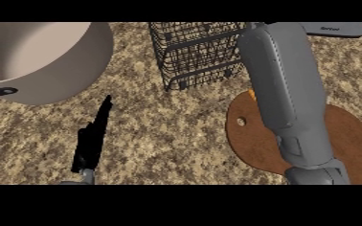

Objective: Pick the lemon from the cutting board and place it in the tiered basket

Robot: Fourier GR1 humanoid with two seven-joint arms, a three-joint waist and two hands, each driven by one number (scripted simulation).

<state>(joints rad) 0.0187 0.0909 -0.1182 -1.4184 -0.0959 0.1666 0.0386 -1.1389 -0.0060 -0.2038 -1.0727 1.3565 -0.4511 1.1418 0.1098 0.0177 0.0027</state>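
Observation:
The black wire tiered basket stands at the back centre of the counter. A round brown cutting board lies at the right, mostly covered by my right forearm. That forearm stretches up past the basket's right side to the top of the view, and its hand is out of sight. No lemon shows plainly. Only a small orange-yellow sliver peeks out at the forearm's left edge on the board. My left hand rests at the lower left, open, fingers straight and pointing up.
A large beige pot fills the back left corner. Speckled brown counter lies between my left hand and the board. A grey part shows at the top right edge.

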